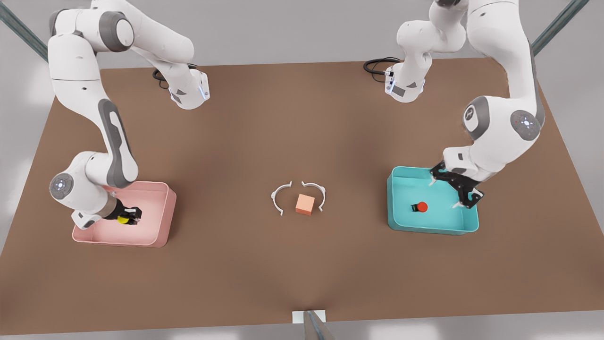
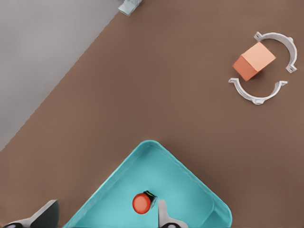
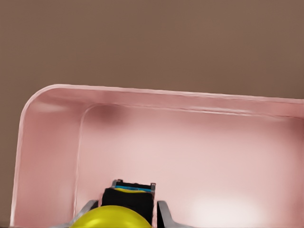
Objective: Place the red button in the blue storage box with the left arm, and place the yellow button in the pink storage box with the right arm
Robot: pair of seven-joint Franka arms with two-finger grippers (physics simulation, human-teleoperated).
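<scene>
front view: right jaws (image 1: pixel 126 217) seemingly grip yellow button (image 1: pixel 123 219); left jaws (image 1: pixel 454 191) spread above red button (image 1: pixel 421 207).

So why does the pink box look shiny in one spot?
In the right wrist view, light bounces off the pink storage box floor, leaving a pale glow beside the yellow button. In the front view, the red button casts only a faint shadow in the blue storage box.
</scene>
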